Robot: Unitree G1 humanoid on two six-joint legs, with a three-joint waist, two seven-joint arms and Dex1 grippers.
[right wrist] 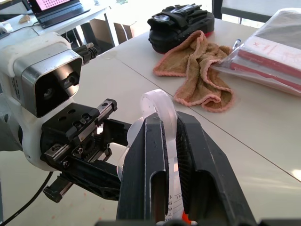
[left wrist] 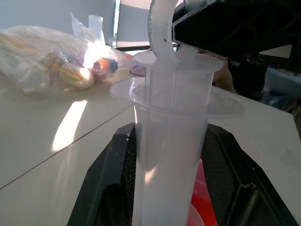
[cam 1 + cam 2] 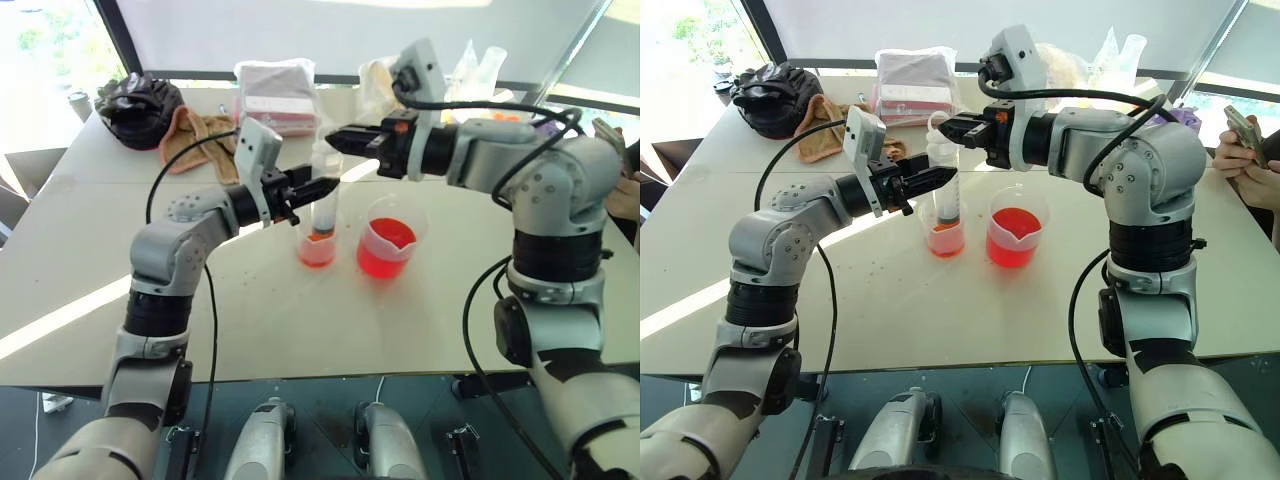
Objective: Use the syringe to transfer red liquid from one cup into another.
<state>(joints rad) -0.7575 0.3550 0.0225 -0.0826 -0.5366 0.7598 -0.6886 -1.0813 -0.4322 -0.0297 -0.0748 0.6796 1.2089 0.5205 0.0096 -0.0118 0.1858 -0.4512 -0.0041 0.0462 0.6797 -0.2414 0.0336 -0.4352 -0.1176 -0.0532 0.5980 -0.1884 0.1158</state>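
Note:
The syringe [image 3: 326, 208] stands upright with its orange-stained tip down inside the smaller, narrower cup [image 3: 316, 250], which holds a little red liquid. My left gripper [image 3: 320, 187] is shut on the syringe barrel [image 2: 171, 155], just under its flange. My right gripper [image 3: 337, 140] comes in level from the right and is shut on the white plunger's ring [image 1: 157, 101] at the top. The wider spouted beaker [image 3: 388, 240] stands just right of the small cup, about half full of red liquid [image 3: 385, 262].
At the back of the white table [image 3: 300, 330] lie a black bag [image 3: 135, 108], a tan towel [image 3: 200, 140], a plastic-wrapped packet of books [image 3: 275, 95] and clear plastic bags [image 3: 480, 70]. A person's hands hold a phone at the right edge [image 3: 1245, 140].

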